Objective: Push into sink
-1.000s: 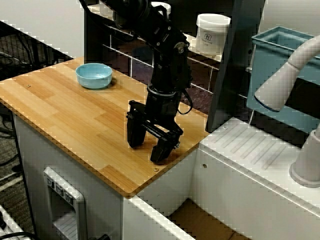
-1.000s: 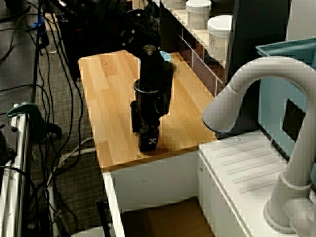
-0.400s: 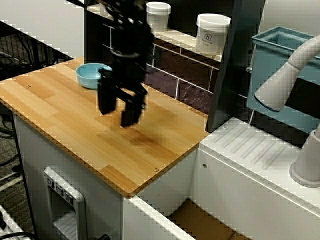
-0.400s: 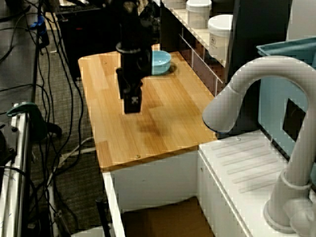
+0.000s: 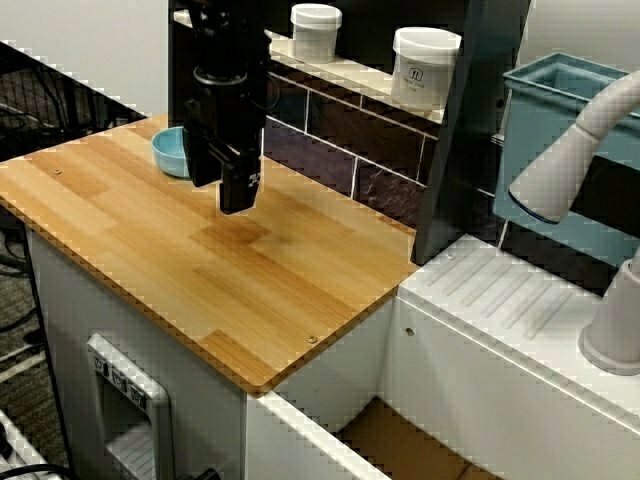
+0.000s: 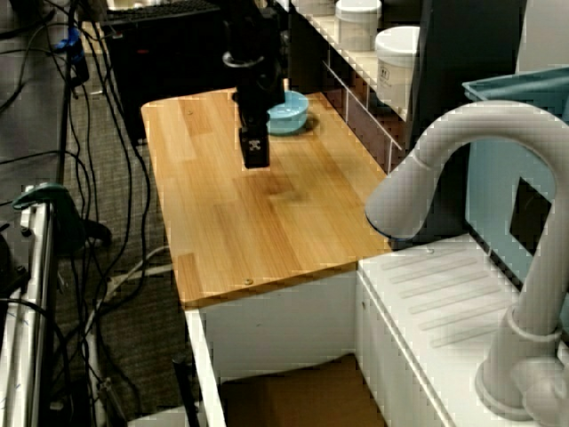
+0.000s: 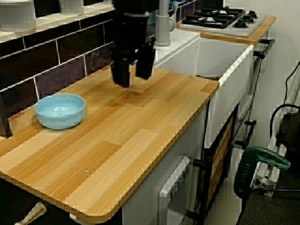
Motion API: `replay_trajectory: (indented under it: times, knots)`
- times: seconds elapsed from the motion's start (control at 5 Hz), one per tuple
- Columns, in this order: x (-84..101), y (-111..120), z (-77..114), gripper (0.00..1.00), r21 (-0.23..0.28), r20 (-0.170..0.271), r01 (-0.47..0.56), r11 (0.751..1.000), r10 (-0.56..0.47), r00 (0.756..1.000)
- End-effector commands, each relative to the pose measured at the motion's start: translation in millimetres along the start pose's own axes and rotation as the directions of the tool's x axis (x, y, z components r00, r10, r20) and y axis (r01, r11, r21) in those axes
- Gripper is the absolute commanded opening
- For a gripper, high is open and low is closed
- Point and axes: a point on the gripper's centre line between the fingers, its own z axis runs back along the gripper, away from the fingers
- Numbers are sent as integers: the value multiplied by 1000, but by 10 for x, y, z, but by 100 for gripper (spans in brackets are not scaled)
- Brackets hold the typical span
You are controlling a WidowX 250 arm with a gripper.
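A light blue bowl (image 7: pixel 60 110) stands on the wooden counter (image 5: pixel 250 290) at its end far from the sink, close to the tiled back wall. In the front view the arm hides half of the bowl (image 5: pixel 168 150). My black gripper (image 5: pixel 222 180) hangs open just above the wood, about a bowl's width from the bowl (image 6: pixel 290 111) on the side toward the sink, with nothing between its fingers. From the sink end the gripper (image 6: pixel 255 151) points straight down. From the counter's far end the gripper (image 7: pixel 132 75) shows its fingers apart. The sink (image 5: pixel 400 450), with its brownish floor, lies below the counter's other end.
White jars (image 5: pixel 424 66) stand on the shelf above the tiles. A grey faucet (image 6: pixel 462 160), a ribbed drainboard (image 5: pixel 520 300) and a teal tub (image 5: pixel 570 90) lie beyond the sink. A dark post (image 5: pixel 462 130) rises at the counter's back corner. Cables (image 6: pixel 89 178) cover the floor.
My gripper has left the counter's edge by the sink, risen a little, and travelled back across the wood toward the bowl. The bowl has not moved.
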Motion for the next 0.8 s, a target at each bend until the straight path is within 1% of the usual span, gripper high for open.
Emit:
replay_trajectory:
  times: [0.0,0.2,0.4,0.6]
  knots:
    - [378,450,239,100,56,91,170,984,-175,980]
    - [347,520,342,100,66,88,200,978,-205,975]
    - [282,587,370,100,71,85,210,975,-216,973]
    - [237,648,262,100,78,75,190,979,-195,978]
